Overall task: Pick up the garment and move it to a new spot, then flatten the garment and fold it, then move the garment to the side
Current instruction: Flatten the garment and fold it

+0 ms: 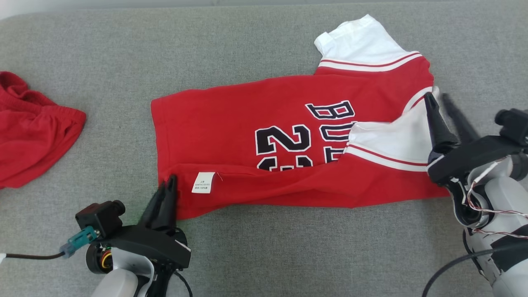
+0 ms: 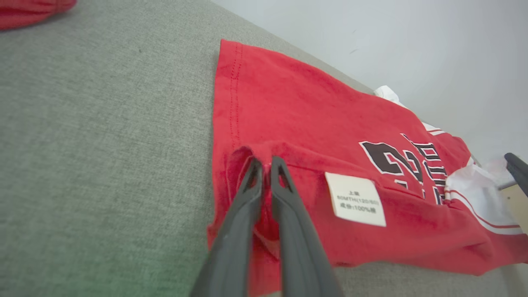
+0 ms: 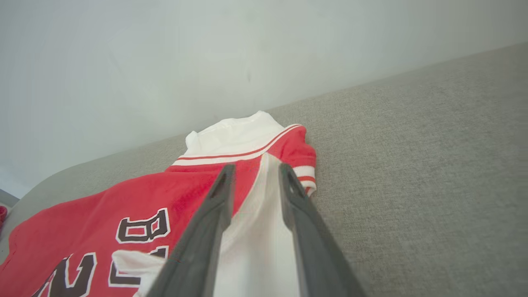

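Observation:
The garment (image 1: 247,119), a red jersey with white sleeves and black lettering, lies on the grey surface with its near long edge folded over, so a white label (image 1: 203,182) faces up. My left gripper (image 1: 169,181) is at the garment's near left corner. In the left wrist view my left gripper (image 2: 267,161) has its fingers almost together, pinching a ridge of the red garment (image 2: 297,107) beside the label (image 2: 357,199). My right gripper (image 1: 438,98) stands open at the folded white sleeve. In the right wrist view the right gripper (image 3: 256,168) has its fingers spread above the garment (image 3: 165,194).
A second red piece of clothing (image 1: 33,136) lies bunched at the far left, and its edge (image 2: 33,10) also shows in the left wrist view. The grey fabric surface (image 1: 103,62) stretches all around the jersey. A pale wall (image 3: 206,62) rises behind its far edge.

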You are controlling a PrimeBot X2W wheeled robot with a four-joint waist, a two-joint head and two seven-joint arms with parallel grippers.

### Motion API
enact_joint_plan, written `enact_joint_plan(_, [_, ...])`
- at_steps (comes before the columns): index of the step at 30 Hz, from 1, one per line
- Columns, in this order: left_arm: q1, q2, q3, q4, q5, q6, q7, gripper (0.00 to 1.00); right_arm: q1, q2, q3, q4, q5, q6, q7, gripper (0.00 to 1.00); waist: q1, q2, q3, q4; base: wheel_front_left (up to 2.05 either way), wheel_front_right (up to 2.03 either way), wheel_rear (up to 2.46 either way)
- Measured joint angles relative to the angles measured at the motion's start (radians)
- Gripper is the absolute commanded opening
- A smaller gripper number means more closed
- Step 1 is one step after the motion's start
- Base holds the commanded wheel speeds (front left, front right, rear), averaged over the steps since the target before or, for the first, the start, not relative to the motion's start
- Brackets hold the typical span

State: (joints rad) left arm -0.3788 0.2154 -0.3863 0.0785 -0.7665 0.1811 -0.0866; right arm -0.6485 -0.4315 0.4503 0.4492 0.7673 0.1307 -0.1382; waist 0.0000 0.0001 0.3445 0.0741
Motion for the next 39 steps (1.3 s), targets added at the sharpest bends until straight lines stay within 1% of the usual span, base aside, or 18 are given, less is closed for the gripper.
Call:
enact_joint_plan(2, [0.003, 0.004, -0.001, -0.002, 0.01, 0.007, -0.016, 1.0, 0.006, -0.007, -0.004, -0.001, 0.007, 0.0, -0.037, 1.0, 0.0, 0.0, -0.005, -0.001, 0.0, 0.0, 0.0])
enact_joint_plan(4, [0.012, 0.016, 0.001, -0.011, 0.033, 0.026, -0.035, 1.0, 0.023, -0.012, -0.015, -0.007, 0.005, 0.0, -0.067, 1.0, 0.0, 0.0, -0.012, -0.003, 0.0, 0.0, 0.0])
enact_joint_plan(8, [0.046, 0.035, 0.009, -0.049, 0.091, 0.077, -0.09, 1.0, 0.081, -0.009, -0.055, -0.035, -0.028, 0.0, -0.105, 1.0, 0.0, 0.0, -0.029, -0.011, 0.0, 0.0, 0.0])
enact_joint_plan(9, [0.054, 0.041, 0.004, -0.059, 0.119, 0.093, -0.099, 1.0, 0.099, -0.008, -0.072, -0.045, -0.048, 0.0, -0.11, 1.0, 0.0, 0.0, -0.034, -0.014, 0.0, 0.0, 0.0])
enact_joint_plan(12, [0.075, 0.056, -0.005, -0.092, 0.162, 0.124, -0.11, 1.0, 0.156, 0.007, -0.141, -0.086, -0.114, 0.0, -0.121, 1.0, -0.0001, -0.0001, -0.05, -0.021, 0.0, 0.0, 0.0])
enact_joint_plan(15, [0.095, 0.068, -0.016, -0.115, 0.2, 0.148, -0.119, 1.0, 0.236, 0.045, -0.209, -0.151, -0.191, 0.0, -0.126, 1.0, 0.0, 0.0, -0.07, -0.029, 0.0, 0.0, 0.0])
enact_joint_plan(19, [0.123, 0.085, -0.028, -0.127, 0.224, 0.165, -0.122, 1.0, 0.357, 0.1, -0.273, -0.248, -0.292, 0.0, -0.126, 1.0, -0.0001, -0.0002, -0.097, -0.041, 0.0, 0.0, 0.0])
enact_joint_plan(23, [0.16, 0.098, -0.036, -0.125, 0.236, 0.174, -0.121, 1.0, 0.464, 0.145, -0.305, -0.311, -0.347, 0.0, -0.126, 1.0, -0.0001, -0.0002, -0.125, -0.054, 0.0, 0.0, 0.0])
enact_joint_plan(32, [0.24, 0.121, -0.033, -0.139, 0.237, 0.2, -0.121, 1.0, 0.64, 0.213, -0.366, -0.43, -0.411, 0.0, -0.072, 1.0, -0.0002, -0.0002, -0.19, -0.079, 0.0, 0.0, 0.0])
enact_joint_plan(39, [0.272, 0.134, -0.032, -0.154, 0.232, 0.208, -0.112, 1.0, 0.703, 0.246, -0.392, -0.495, -0.435, 0.0, -0.033, 1.0, -0.0002, -0.0002, -0.224, -0.095, 0.0, 0.0, 0.0])
